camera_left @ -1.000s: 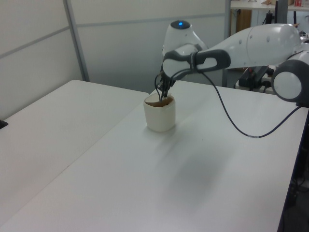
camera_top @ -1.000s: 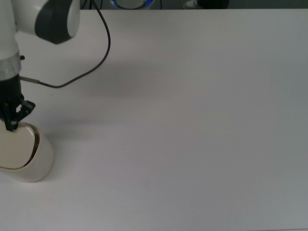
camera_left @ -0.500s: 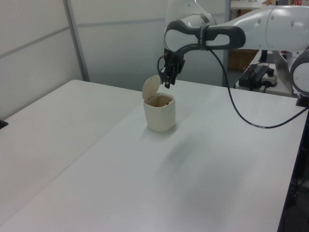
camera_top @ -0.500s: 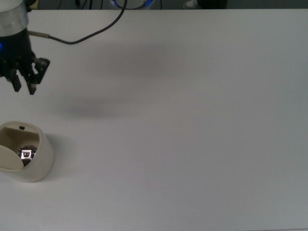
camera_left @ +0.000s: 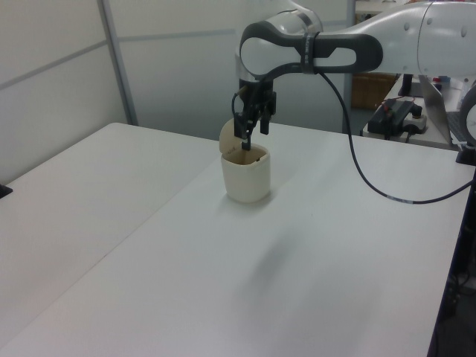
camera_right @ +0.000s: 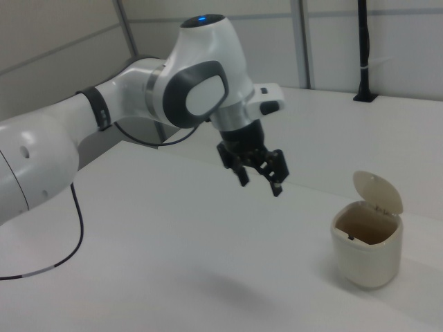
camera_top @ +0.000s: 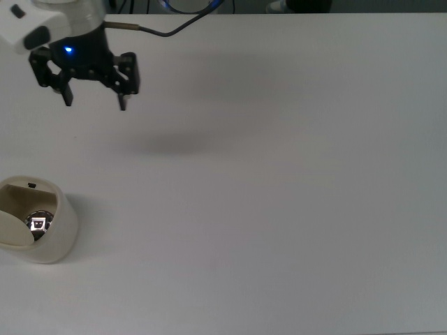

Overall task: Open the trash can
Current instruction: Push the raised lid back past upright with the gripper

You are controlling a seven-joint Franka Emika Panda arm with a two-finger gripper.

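Cream plastic, the can (camera_top: 42, 234) sat at the top view's lower left on the white table (camera_top: 279, 195), upright, with its lid (camera_right: 377, 191) swung up on its hinge and the mouth open. In the right view the lid stood nearly vertical behind the opening; in the top view a small shiny thing could be made out at the bottom of the can, too small to name. Judged from that, the opening itself looked done.

The gripper (camera_top: 94, 98) hung in the air, well apart from the can and touching nothing. Its two black fingers (camera_top: 123, 99) were spread wide with only air between them, and they pointed downward. A blue light glowed on the wrist above them. A dark cable (camera_top: 160, 29) ran off from the wrist toward the top edge of the top view.

The relation that mattered: in the top view the can lay below the gripper and somewhat toward the top view's left. In the right view it lay to the right view's right of the gripper (camera_right: 257, 171) and lower, with bare table between. In the left view the gripper (camera_left: 251, 128) appeared just over the can (camera_left: 246, 172), but the other two views showed real separation. The can's long axis ran vertical, so any return to it would probably call for a sideways move and then a descent from above; otherwise the arm was clear to withdraw.
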